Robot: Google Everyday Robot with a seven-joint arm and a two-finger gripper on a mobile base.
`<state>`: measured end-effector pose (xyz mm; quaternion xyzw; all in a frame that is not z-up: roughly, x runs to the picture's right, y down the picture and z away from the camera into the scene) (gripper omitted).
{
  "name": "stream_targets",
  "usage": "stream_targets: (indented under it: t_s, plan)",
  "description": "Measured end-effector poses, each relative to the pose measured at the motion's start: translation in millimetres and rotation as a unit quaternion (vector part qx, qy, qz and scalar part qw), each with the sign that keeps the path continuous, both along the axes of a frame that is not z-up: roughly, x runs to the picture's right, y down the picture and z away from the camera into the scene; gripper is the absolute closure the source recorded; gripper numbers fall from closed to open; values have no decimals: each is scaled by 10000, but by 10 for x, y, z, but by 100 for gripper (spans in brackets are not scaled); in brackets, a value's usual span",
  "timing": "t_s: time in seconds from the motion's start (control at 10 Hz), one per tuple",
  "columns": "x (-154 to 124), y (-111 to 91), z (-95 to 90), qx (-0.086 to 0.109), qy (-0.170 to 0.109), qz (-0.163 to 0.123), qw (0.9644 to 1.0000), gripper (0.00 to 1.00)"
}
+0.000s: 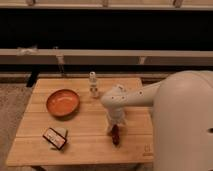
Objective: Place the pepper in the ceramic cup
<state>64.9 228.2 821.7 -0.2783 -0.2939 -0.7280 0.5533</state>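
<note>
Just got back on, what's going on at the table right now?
The robot's arm reaches in from the right, and its hand sits low over the pepper, which lies on the wooden table near the front edge. I cannot tell whether they touch. The cup does not show in this view. An orange bowl, a small white bottle and a dark box stand further left.

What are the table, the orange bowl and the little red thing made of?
The table looks like pale wood: plank lines run along its matte top. The orange bowl looks smooth, maybe glazed ceramic or plastic; I can't tell which. The pepper is dark red, but too small here to tell real from toy. The end effector hangs right over the pepper.
</note>
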Motion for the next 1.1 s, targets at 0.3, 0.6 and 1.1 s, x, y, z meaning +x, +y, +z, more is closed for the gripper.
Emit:
stream_targets:
  t_s: [0.3,0.6,1.1]
  plan:
    - [70,-28,-49,6,14,142,9999,60]
    - [138,-116,-187,109,0,377,9992,91]
    - [284,-415,-616,481,-74,779,9958,100]
